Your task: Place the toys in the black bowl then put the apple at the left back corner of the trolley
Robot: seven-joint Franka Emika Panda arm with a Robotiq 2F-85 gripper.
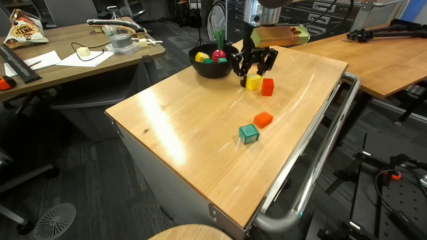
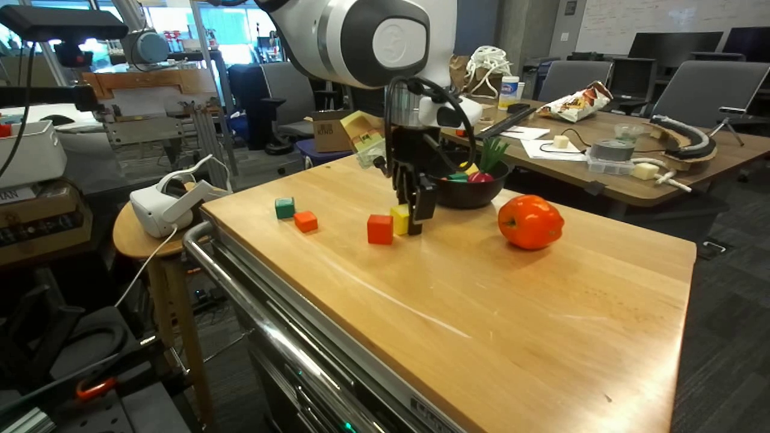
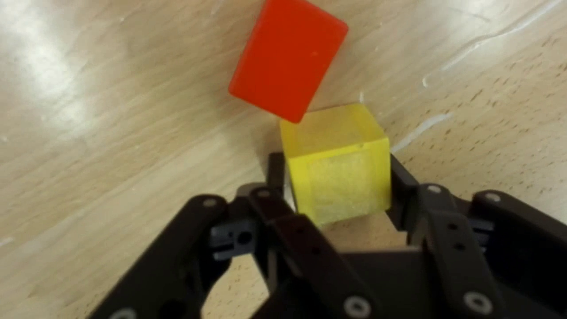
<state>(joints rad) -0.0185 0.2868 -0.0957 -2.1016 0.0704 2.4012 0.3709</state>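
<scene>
Toys (image 1: pixel 267 87) lie on the wooden top of the trolley (image 1: pixel 186 133). Nearest, in the wrist view, is a yellow block (image 3: pixel 345 186), a bright cube with a paler, cloudy panel on one face. The gripper (image 3: pixel 337 179) straddles it with its fingers (image 3: pixel 275 170) at opposite sides; a narrow pale sliver shows between the block and one of them, so whether the grip is clenched on it or merely around it I cannot tell. Just beside is a red block (image 3: pixel 288 60), smooth and even in colour, its corner overlapping the yellow one there; I cannot tell if they touch. The black bowl (image 1: pixel 211 70) stands near the gripper and holds another yellow block (image 1: pixel 201 57), teal pieces (image 1: pixel 222 60) and a radish-like toy (image 1: pixel 219 54), round, pinkish red, with upright green leaves. Farther along the top, in both exterior views, a low orange block (image 1: pixel 263 119) sits close by a teal block (image 1: pixel 249 133) with lighter edges. Only in an exterior view does the apple (image 2: pixel 531 222) appear, lobed, glossy and red-orange, on the trolley near the bowl. There too, farther off, a white headset (image 2: pixel 153 207) rests on a stool (image 2: pixel 135 242), and a whiteboard (image 2: pixel 674 24) shows in the background.
</scene>
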